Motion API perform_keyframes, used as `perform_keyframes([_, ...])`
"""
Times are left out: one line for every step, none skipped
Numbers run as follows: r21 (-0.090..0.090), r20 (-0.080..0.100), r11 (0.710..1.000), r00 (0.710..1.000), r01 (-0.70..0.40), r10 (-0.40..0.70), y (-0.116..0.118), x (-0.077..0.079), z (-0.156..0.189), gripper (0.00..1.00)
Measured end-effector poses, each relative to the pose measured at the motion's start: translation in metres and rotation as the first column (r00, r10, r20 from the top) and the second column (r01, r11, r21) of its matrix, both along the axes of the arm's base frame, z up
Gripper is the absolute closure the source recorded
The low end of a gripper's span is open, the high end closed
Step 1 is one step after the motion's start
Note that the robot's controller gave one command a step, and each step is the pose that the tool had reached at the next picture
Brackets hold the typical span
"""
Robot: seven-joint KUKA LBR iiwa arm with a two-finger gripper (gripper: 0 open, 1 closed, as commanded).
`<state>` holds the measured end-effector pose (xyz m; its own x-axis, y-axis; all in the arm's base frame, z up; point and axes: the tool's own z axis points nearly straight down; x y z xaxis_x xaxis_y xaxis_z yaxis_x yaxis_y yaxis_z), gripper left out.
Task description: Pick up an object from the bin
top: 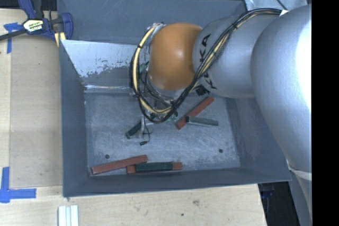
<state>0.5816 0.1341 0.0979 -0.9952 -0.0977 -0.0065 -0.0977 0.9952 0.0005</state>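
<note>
My gripper (143, 134) reaches down below the orange cover to the bin floor, a little left of the middle. Right beside it on the left lies a small dark piece (132, 130), set at a slant; whether the gripper touches it is unclear. To the gripper's right a reddish-brown stick (195, 112) lies diagonally, with a grey-green stick (205, 122) under its lower end.
Along the bin's front wall lie a reddish-brown strip (118, 165) and a dark green stick (154, 167) end to end. The arm and its cover hang over the back and right of the bin.
</note>
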Motion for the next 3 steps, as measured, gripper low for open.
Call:
perform_keyframes([-0.002, -0.011, 0.999, 0.999, -0.049, 0.049, -0.003, -0.007, -0.008, 0.00])
perform_keyframes([0.000, 0.002, 0.998, 0.998, -0.062, 0.062, -0.002, -0.005, 0.028, 0.00])
perform_keyframes([-0.001, -0.008, 0.989, 0.989, -0.145, 0.145, 0.003, -0.015, -0.031, 0.00])
